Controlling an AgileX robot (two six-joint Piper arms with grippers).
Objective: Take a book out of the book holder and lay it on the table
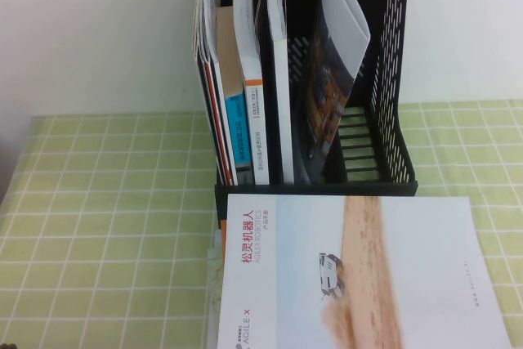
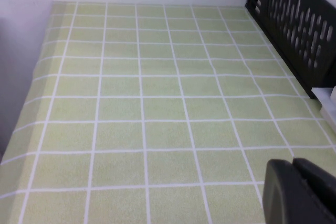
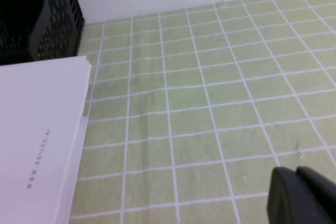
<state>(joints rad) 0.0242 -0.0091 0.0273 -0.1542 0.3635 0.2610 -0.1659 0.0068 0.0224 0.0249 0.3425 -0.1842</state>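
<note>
The left gripper point(image 2: 302, 192) hangs high over bare worktop point(image 2: 147, 108) left of the book holder point(image 1: 388, 79); I cannot tell its opening. The book point(image 1: 327, 91) leans in the holder's rightmost compartment (floppy, so it sags). The right gripper point(image 3: 304, 195) hovers right, state likewise unclear.

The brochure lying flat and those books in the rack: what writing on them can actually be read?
"松灵机器人", red, on the flat brochure.
"AGILE·X", at its near edge.
"WWW.AGILEX.AI", grey, on its front cover.
Spine print on the upright books in the book holder: too small.
Left gripper and right gripper: no markings.
</note>
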